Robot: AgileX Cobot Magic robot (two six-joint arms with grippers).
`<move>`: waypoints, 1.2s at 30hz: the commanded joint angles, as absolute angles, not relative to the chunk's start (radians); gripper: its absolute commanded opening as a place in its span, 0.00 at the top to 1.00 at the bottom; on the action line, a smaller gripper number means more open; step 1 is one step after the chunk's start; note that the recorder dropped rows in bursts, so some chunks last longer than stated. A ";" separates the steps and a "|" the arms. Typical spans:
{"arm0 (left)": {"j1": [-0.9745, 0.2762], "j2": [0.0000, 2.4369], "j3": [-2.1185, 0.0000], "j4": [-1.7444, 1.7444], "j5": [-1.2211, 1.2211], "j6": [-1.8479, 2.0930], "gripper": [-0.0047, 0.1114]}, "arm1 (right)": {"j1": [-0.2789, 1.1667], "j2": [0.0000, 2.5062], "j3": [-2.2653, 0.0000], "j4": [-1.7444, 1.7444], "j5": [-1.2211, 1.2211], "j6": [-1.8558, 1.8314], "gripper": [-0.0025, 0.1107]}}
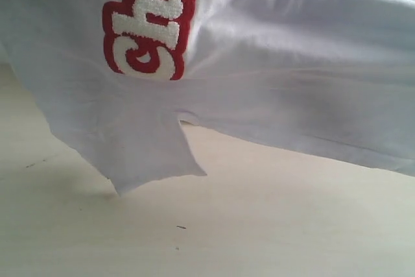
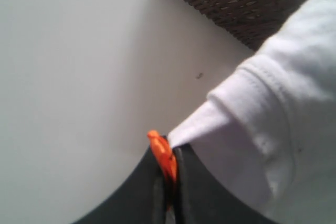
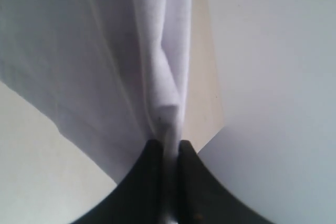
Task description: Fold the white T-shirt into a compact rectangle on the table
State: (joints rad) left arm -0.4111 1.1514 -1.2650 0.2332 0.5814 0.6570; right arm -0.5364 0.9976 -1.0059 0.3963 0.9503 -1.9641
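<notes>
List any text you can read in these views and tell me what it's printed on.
"Ch": fuzzy white lettering on a red strip across the white T-shirt, running sideways in the exterior view. The letters after it are cut off by the frame edge and cannot be read.
orange neck tag: no print can be made out.
Nothing else in view carries text.

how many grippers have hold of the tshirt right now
2. The left gripper is shut on the white T-shirt by its orange tag; the right gripper is shut on a bunched fold of it. Neither gripper shows in the exterior view.
</notes>
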 commanded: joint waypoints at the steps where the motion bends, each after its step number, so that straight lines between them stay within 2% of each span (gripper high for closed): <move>1: -0.404 1.118 -1.274 0.171 0.591 0.654 0.96 | -0.540 0.966 -1.009 0.407 0.951 -1.962 0.98; 5: -0.404 1.121 -1.274 0.166 0.566 0.653 0.96 | -0.540 0.966 -1.009 0.475 0.976 -1.962 0.98; 8: -0.404 1.100 -1.274 0.131 0.638 0.644 0.96 | -0.540 0.945 -1.009 0.492 1.066 -1.958 0.98; 11: -0.404 1.054 -1.274 0.084 0.715 0.644 0.96 | -0.540 0.908 -1.009 0.505 1.148 -1.958 0.98; 17: -0.404 0.911 -1.274 0.084 0.741 0.644 0.96 | -0.540 0.791 -1.009 0.525 1.163 -1.938 0.98; 31: -0.404 0.618 -1.262 -0.061 1.122 0.490 0.96 | -0.540 0.562 -1.006 0.518 1.221 -1.658 0.98; 36: -0.404 0.595 -1.161 -0.164 1.198 0.460 0.96 | -0.540 0.555 -1.004 0.518 1.221 -1.599 0.98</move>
State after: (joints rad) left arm -0.4055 0.6052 -1.2208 -0.0981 1.1735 0.4883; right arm -0.5364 0.5609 -1.0059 0.5161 1.2296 -1.6476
